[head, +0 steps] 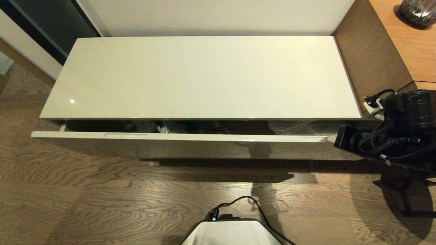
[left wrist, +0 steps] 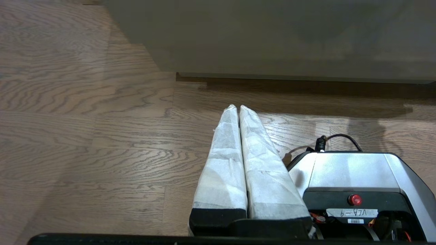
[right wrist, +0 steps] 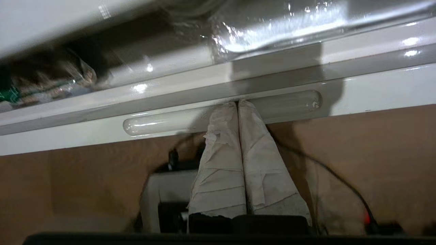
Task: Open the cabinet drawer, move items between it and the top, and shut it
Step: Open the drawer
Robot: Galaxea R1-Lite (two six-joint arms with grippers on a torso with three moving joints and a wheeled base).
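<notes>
The long glossy cream-white cabinet drawer [head: 177, 137] lies left-to-right, slightly open; the closed right gripper [right wrist: 237, 102] is pressed into its notch [right wrist: 223, 114].

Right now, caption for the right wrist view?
Right gripper, fingers together, tips in the notch of the slightly open cabinet drawer.

Head overlooks cabinet drawer [head: 177, 137]; wrists low, close.

Only a narrow gap shows between the cabinet drawer [head: 177, 136] and the top [head: 204, 78] — crinkly bags inside.
</notes>
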